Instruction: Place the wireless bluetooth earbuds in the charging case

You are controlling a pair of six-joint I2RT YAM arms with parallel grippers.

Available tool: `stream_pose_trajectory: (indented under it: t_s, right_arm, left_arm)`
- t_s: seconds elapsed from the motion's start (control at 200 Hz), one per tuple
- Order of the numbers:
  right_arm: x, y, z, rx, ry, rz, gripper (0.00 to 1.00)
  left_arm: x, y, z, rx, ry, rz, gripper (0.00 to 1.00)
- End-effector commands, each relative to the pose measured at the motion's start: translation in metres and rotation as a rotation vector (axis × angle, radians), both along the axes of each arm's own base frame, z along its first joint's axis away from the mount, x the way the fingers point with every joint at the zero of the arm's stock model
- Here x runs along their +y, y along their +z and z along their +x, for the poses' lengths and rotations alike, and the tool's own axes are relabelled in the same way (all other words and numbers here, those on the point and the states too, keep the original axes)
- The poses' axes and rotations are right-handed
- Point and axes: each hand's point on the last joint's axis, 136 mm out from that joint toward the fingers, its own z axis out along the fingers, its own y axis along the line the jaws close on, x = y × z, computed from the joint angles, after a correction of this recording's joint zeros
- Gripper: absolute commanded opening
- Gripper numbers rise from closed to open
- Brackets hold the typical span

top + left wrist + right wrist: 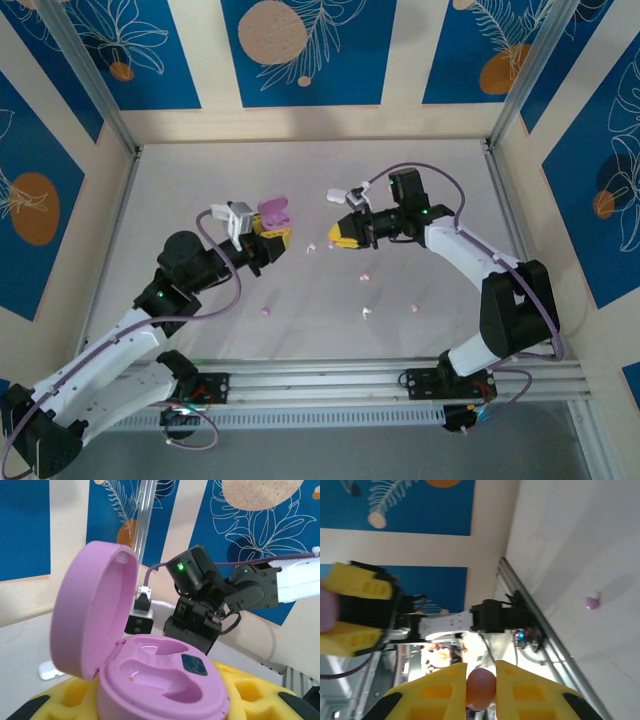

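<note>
**Peach-pink bud pinched by 1 arm, purple case gripped by the other**

The left gripper [271,236] was clamped on the base of the purple charging case [273,212], its yellow fingers [65,696] pressed against both sides. The case was over the middle of the table [430,165], a little toward the left edge. Its lid [95,611] stood swung up on the hinge. The base [160,682] faced upward, and its 2 moulded wells showed glossy bare plastic, with a small dark patch [194,664] beside them.

The right gripper [342,236] faced it from the right, near but apart. Its yellow fingers [440,690] were drawn close together and pinched 1 peach-pink bud [481,689] between the tips. That bud was well clear of the case's wells.

Other buds lay loose on the table toward the near edge:
- A purple bud [265,311] lay left of centre.
- A white bud [366,312] lay about mid-width.
- A pink bud [412,305] lay just right of the white one.
- A pale bud [365,277] sat a little farther in. I could not tell its colour.
- Another pale speck [310,246] lay between the 2 grippers.

A small white rounded object [333,196] rested on the table beyond the right gripper, toward the far edge.
</note>
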Motion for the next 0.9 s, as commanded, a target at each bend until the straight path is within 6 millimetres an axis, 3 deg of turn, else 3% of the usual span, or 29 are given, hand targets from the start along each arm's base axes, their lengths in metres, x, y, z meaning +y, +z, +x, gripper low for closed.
stream_pose_trajectory:
  t_s: [0.0, 0.315, 0.79, 0.895]
  right_arm:
    - [-0.004, 0.031, -0.013, 0.004, 0.096, 0.118, 0.18]
    - [-0.005, 0.047, -0.017, 0.001, 0.114, 0.145, 0.19]
    - [-0.009, 0.022, 0.006, 0.193, -0.175, -0.012, 0.20]
    - [-0.007, 0.027, 0.001, 0.206, -0.175, 0.023, 0.19]
  left_arm:
    - [-0.004, 0.001, -0.002, -0.069, -0.018, 0.019, 0.33]
    - [-0.020, -0.020, -0.007, -0.127, -0.111, 0.093, 0.33]
    - [-0.026, -0.040, 0.005, -0.135, -0.096, 0.140, 0.35]
    - [-0.026, -0.042, 0.006, -0.143, -0.090, 0.151, 0.35]
